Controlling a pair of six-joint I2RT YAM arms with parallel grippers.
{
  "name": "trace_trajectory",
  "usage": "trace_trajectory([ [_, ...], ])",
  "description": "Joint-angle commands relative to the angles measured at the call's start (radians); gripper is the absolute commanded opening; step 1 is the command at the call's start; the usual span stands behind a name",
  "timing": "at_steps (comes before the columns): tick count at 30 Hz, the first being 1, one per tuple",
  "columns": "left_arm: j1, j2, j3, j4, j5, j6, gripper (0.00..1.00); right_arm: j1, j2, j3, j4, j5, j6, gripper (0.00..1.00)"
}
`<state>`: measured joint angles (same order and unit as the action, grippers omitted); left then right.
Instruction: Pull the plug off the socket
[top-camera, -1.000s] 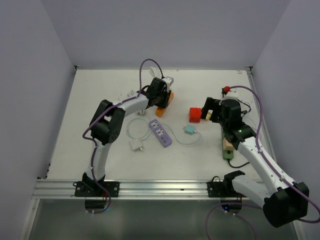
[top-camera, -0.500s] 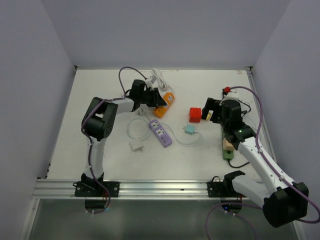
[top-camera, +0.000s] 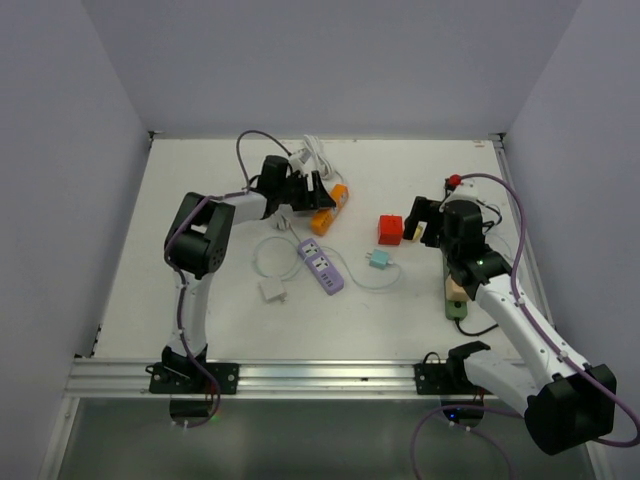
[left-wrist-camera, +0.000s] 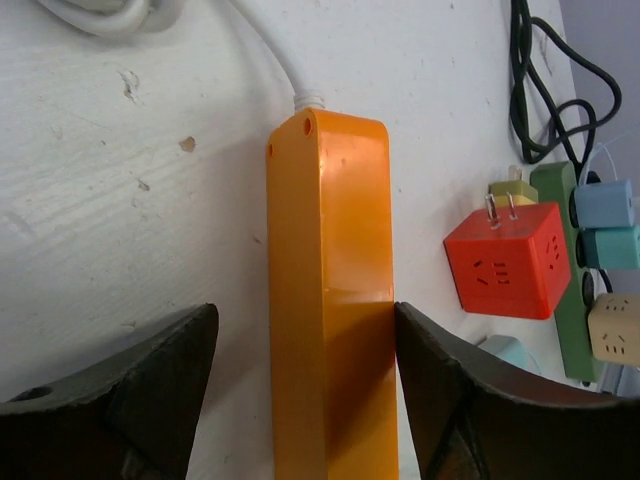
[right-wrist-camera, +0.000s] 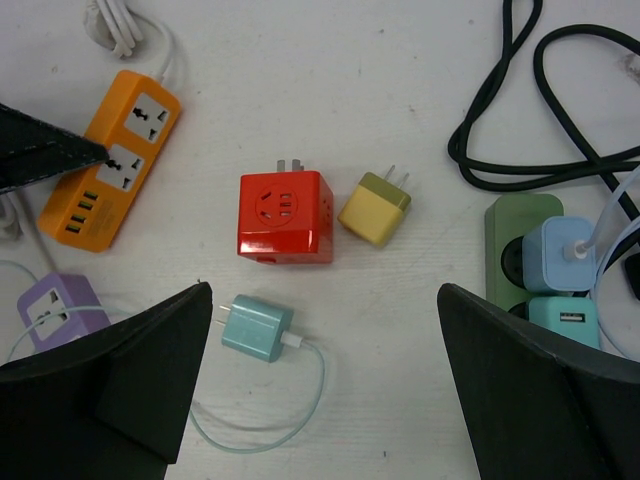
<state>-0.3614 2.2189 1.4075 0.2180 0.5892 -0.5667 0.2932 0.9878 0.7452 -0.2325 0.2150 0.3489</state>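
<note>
The right end effector, gaping wide and empty, is hovering near the green strip, left of its blue plug.

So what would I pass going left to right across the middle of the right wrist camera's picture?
orange power strip → red cube adapter → yellow plug → green power strip

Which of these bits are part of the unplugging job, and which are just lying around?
Job, probably: left hand, open, with the orange power strip between its fingers; green power strip, with blue plug and teal plug seated.
Lying about: red cube adapter, yellow plug, mint charger, purple strip, white charger.
</note>
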Motion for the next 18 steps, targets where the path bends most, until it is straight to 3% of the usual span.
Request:
trace_trajectory([
  [1, 0.003, -0.019, 0.051, -0.160, -0.135, 0.111, 0.76, -0.006, -0.012, -0.003, 0.007, -0.011, -0.008, 0.99],
  [13, 0.003, -0.027, 0.074, -0.238, -0.216, 0.168, 0.71, -0.012, -0.012, -0.010, 0.013, -0.017, -0.010, 0.99],
  [18, -0.004, -0.083, 0.048, -0.235, -0.224, 0.179, 0.59, -0.012, 0.005, -0.007, 0.032, -0.040, -0.001, 0.99],
])
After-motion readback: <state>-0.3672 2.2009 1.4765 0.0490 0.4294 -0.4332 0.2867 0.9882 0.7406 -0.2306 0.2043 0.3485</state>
